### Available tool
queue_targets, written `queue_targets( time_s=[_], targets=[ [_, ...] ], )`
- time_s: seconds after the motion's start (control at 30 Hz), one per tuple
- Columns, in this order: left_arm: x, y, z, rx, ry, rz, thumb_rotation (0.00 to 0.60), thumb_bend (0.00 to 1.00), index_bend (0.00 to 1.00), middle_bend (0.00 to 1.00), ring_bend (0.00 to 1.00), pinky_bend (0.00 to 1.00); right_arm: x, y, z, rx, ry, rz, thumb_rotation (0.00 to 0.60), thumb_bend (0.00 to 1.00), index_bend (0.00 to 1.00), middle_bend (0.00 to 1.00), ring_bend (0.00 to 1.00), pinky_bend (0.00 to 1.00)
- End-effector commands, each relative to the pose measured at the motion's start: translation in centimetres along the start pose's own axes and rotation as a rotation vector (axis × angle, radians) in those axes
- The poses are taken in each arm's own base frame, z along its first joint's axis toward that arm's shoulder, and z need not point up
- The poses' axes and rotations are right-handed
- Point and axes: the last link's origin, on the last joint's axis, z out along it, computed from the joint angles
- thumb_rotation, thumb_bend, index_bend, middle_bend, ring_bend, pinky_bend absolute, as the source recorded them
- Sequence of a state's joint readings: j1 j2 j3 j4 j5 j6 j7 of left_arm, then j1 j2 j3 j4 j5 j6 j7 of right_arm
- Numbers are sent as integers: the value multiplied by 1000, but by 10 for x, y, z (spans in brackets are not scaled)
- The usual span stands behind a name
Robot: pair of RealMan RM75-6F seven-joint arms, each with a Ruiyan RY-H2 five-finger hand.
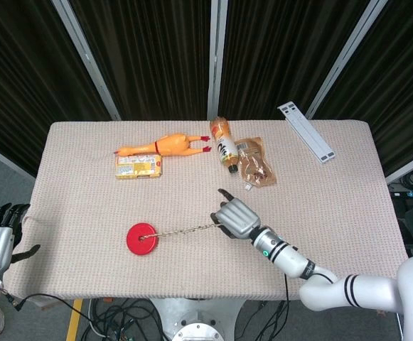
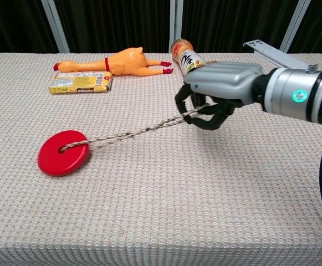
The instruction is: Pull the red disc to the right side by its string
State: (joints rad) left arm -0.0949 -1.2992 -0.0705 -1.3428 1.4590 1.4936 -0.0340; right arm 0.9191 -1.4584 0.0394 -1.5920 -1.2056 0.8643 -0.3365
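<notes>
Gripping the twisted string (image 2: 133, 133) in curled fingers (image 2: 205, 119), the robot's right hand (image 2: 219, 88) hovers above the middle of the beige-clothed table (image 1: 334, 177), its knuckles turned upward in the chest view. From that fist the cord runs taut and slanting down to the red disc (image 2: 63, 152), which lies flat on the cloth to the left of centre, the string threaded through its middle hole. In the head view the disc (image 1: 143, 238) sits toward the table's near edge, with the hand (image 1: 236, 217) to its right and a little farther back.

Along the far side lie a yellow rubber chicken (image 1: 167, 145), on its side, and a yellow packet (image 1: 138, 165) just in front of it. Beside them, a bottle with a black cap end (image 1: 224, 142) rests on its side, touching a clear bag of brown contents (image 1: 256, 165). A white strip-like bar (image 1: 306, 131) lies near the far right corner.

Off the table's left edge, the left hand (image 1: 0, 227) hangs low, fingers apart and holding nothing.
</notes>
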Motion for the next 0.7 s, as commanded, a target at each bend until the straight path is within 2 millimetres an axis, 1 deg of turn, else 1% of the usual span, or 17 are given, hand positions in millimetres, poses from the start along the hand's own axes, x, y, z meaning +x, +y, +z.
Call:
queue_targets(
  time_s=[0.03,0.3,0.4,0.5,0.7],
  targets=[
    [0,1,1,-2,-1,0,600,21,176,173,97,143,-3,32,-32,-90,7,23,600,539,974,972,408,0],
    [-3,5,1,-14,-11,4,600,21,176,173,97,143,-12,98,-115,-322,49,103,600,542,979,972,408,0],
    [-3,7,2,-17,-11,3,600,22,176,173,97,143,-16,119,-143,-401,67,109,600,544,981,974,429,0],
    [-3,8,2,-22,-16,8,600,21,175,173,97,143,-20,140,-168,-485,90,118,600,544,981,975,436,0],
    [-2,9,2,-23,-16,10,600,22,176,173,96,143,-21,180,-207,-650,159,164,600,545,982,975,436,0]
  ],
)
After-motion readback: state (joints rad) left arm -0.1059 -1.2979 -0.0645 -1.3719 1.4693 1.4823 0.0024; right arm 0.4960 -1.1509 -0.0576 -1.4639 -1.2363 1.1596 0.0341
